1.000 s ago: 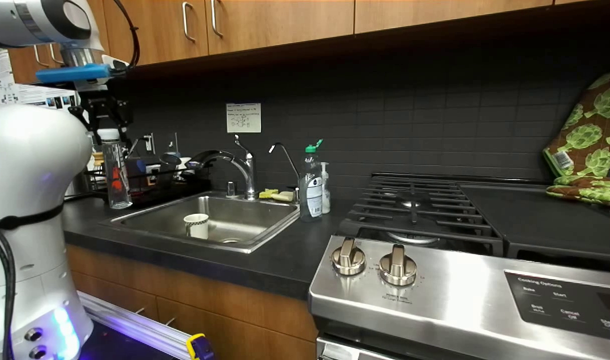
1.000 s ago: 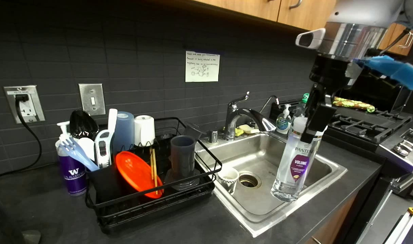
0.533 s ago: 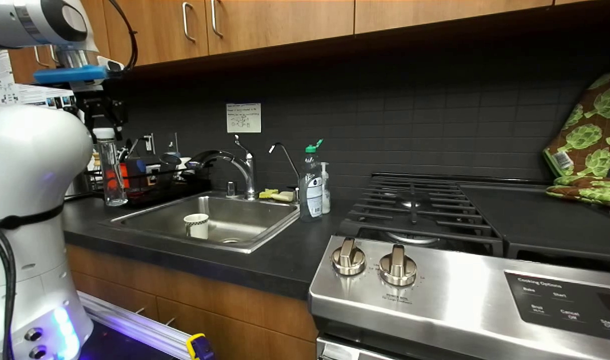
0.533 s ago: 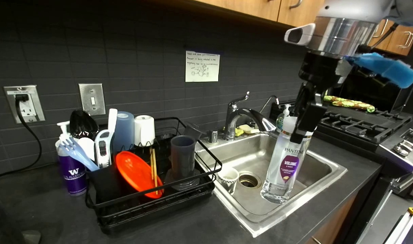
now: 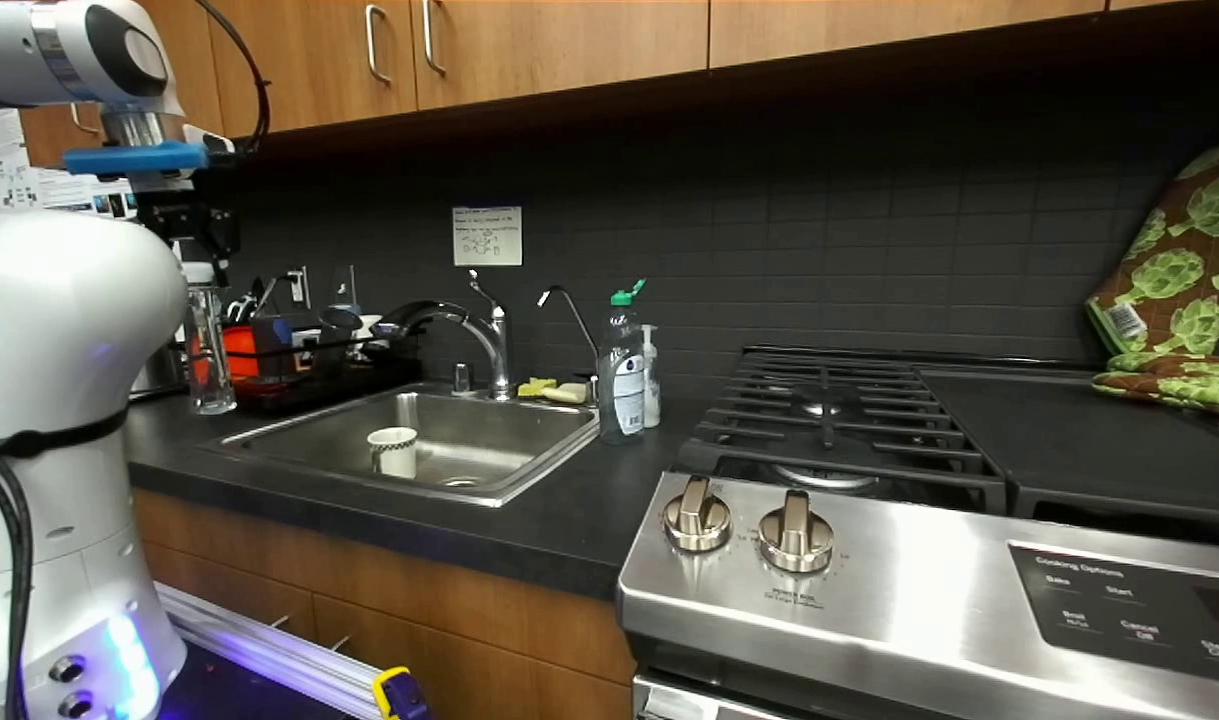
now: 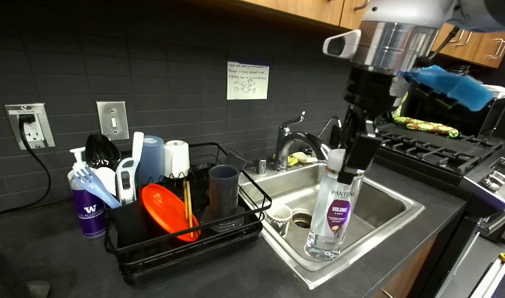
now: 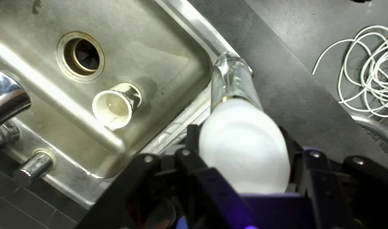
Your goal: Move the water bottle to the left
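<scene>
The water bottle is a tall slim clear bottle with a white cap and a purple label, seen in both exterior views and, from above, in the wrist view. My gripper is shut on it at the white cap, with one finger on each side. The fingers reach down past the cap in an exterior view. The bottle hangs slightly tilted, its base over the sink's rim in the wrist view. Part of its upper side is hidden by a finger.
A steel sink with a patterned cup and a faucet lies beside the bottle. A black dish rack with dishes stands left of it. A dish soap bottle stands by the stove.
My gripper has moved left in both exterior views, carrying the bottle with it. The bottle's base also sits lower in an exterior view. The grip stays closed on the cap.
</scene>
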Robot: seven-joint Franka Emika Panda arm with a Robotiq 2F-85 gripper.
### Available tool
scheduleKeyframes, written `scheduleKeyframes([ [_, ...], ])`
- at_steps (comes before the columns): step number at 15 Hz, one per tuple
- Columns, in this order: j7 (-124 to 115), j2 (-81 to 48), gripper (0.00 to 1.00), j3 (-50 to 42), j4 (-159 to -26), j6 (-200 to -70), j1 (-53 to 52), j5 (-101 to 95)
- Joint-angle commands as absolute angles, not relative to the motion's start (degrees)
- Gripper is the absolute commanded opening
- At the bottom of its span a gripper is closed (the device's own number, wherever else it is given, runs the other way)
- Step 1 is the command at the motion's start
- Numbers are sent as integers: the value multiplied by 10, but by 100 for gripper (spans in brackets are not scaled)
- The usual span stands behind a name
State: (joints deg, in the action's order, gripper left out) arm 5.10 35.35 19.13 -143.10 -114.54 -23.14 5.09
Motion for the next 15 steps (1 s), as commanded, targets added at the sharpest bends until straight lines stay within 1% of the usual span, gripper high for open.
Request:
scheduleKeyframes([
  [1,43,320,32,197,-1391,-1145,-241,56],
  [15,39,218,32,244,-1325,-1186,-256,45],
])
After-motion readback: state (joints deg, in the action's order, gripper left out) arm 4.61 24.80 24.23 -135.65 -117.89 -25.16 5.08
